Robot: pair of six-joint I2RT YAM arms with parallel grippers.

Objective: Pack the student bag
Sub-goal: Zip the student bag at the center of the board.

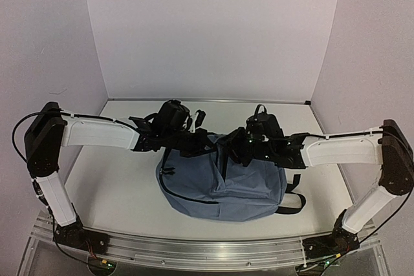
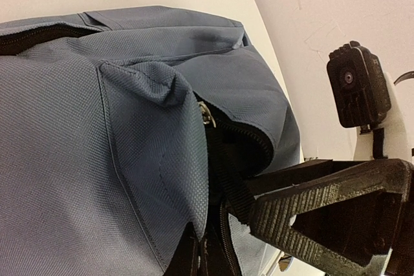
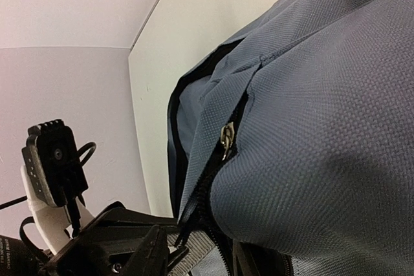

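top external: high behind the arms (image 1: 97, 132), looking down at table (image 1: 116, 185).
left wrist: tight on student bag (image 2: 77, 159), facing right wrist camera (image 2: 358, 85).
right wrist: equally tight, facing left wrist camera (image 3: 55, 163).
shared: bag's zipper (image 3: 226, 137).

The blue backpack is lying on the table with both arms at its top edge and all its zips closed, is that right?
Not quite: the zips are not all closed. The left wrist view shows a zip on the backpack gaping open, dark inside. The rest holds: it lies on the table, with the left arm and right arm at its top edge.
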